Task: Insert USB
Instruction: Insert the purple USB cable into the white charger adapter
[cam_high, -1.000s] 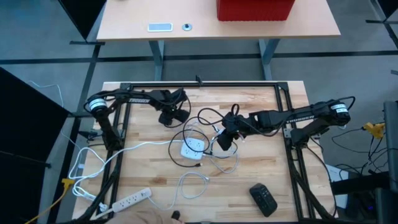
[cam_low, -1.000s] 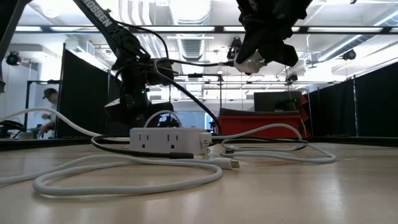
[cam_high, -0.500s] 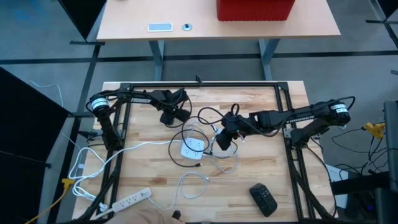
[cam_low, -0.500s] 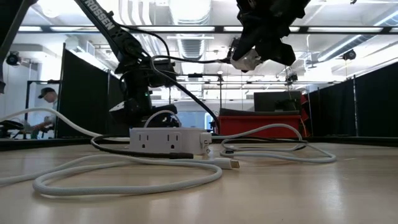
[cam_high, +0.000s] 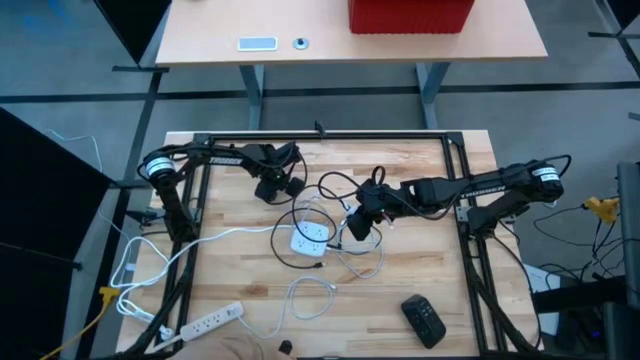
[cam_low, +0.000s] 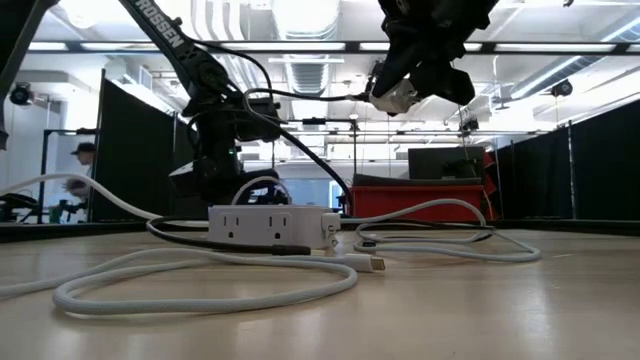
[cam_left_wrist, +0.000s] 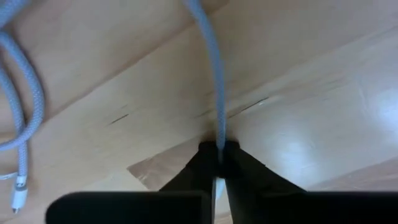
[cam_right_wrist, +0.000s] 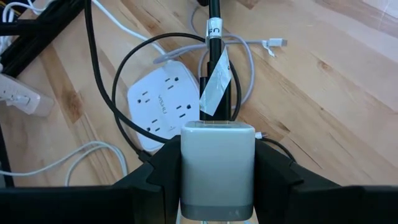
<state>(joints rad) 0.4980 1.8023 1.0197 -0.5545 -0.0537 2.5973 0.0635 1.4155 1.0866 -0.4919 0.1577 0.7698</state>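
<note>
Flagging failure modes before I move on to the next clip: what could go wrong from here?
The right claw holds a white charger block above the white power strip; black cables looping across the strip could snag it on the way down. The left claw pinches a white cable whose slack coils on the table; pulling may drag the strip.

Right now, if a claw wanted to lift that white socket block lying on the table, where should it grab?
Probably from straight above, pinching the white socket block across two opposite side walls. It lies flat with its sockets up, so the sides are the only parallel faces to squeeze. A black cable loops around it, so choose sides it leaves free.
</note>
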